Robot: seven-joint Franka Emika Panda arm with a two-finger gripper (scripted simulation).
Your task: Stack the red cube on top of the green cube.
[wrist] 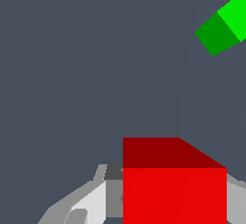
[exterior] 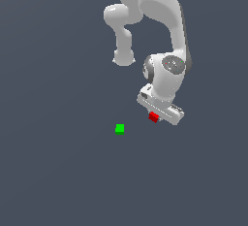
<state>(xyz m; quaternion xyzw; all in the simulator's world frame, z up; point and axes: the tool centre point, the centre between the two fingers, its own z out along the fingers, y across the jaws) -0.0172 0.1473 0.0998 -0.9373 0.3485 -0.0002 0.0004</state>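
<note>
My jaws grip the red cube (exterior: 153, 117), center-right in the exterior view. Green cube (exterior: 119, 129) sits apart, lower left, on the counter (exterior: 58, 171).

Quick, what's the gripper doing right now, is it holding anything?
Gripper: closed on the red cube, which sits between its fingers; the green cube lies apart, untouched.

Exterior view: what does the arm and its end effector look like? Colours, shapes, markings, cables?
The arm is glossy white with rounded, bulbous links and darker grey shading along one side. The wrist joint has a dark grey round cap with tiny red and green specks. The end effector is a flat, light grey-white rectangular bar; in the wrist view its fingers look grey and white. No cables or lettering visible.
</note>
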